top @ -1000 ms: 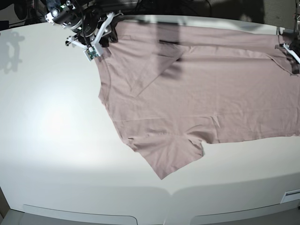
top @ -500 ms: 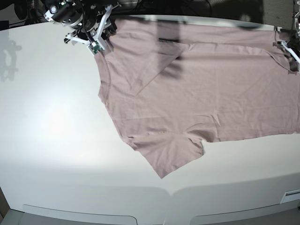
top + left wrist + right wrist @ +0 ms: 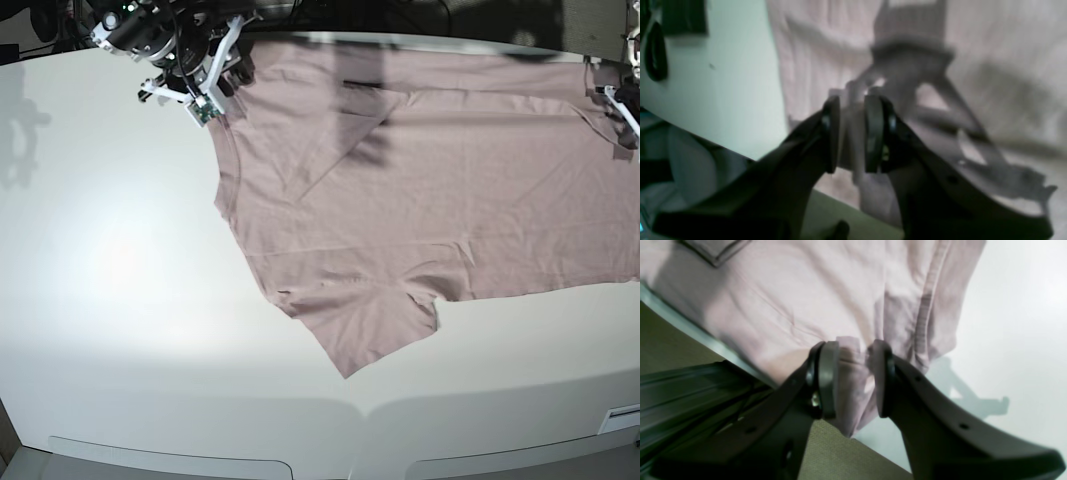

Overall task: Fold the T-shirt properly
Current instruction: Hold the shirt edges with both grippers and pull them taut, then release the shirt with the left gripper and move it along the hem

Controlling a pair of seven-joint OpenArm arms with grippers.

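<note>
The T-shirt (image 3: 420, 190) lies spread over the white tabletop's (image 3: 120, 280) far edge. Both grippers, right (image 3: 853, 373) and left (image 3: 851, 133), hover empty above its far edge; the left view is blurry.

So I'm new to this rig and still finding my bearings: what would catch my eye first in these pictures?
The mauve-pink T-shirt dominates, spread across the far right part of the white table, one sleeve pointing at the near edge. At the far left, the right gripper hovers part open and empty above the cloth. At the right edge, the left gripper is part open and empty above the shirt's other end.
</note>
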